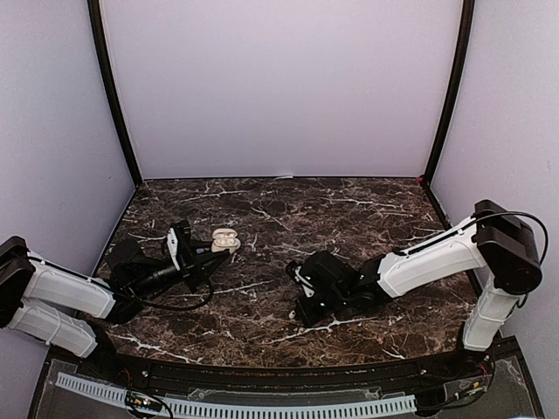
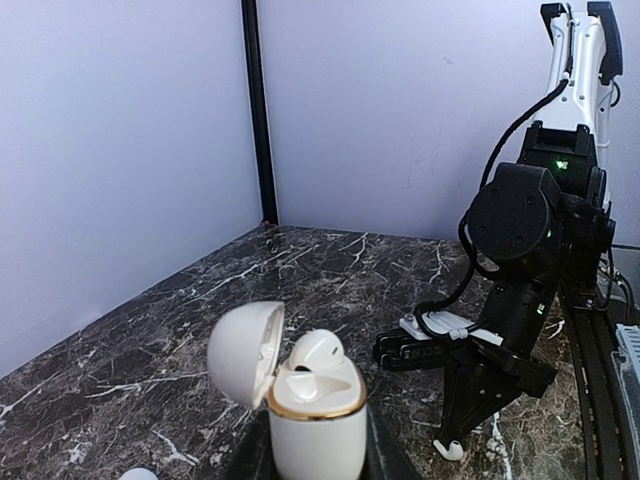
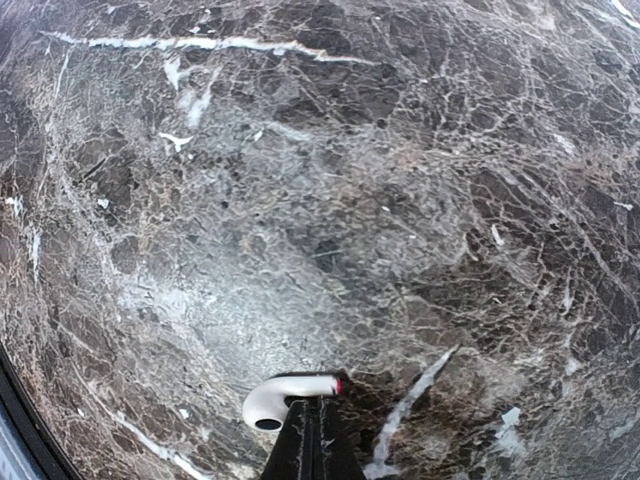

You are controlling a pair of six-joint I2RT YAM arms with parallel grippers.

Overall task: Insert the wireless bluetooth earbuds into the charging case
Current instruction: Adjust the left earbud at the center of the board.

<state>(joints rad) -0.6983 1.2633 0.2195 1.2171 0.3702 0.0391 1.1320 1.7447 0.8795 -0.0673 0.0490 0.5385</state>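
While my right claw (image 3: 312,408) was shut and empty at one earbud (image 3: 278,398) on the table, the charging case (image 1: 224,237) stood at ten o'clock.
My left claw (image 1: 214,251) gripped it, lid (image 2: 245,350) open; the earbud's long axis ran nine-to-three across my fingers.

free tabletop (image 1: 349,209) beyond charging case (image 1: 224,239) — walls (image 1: 279,87) left, back, right
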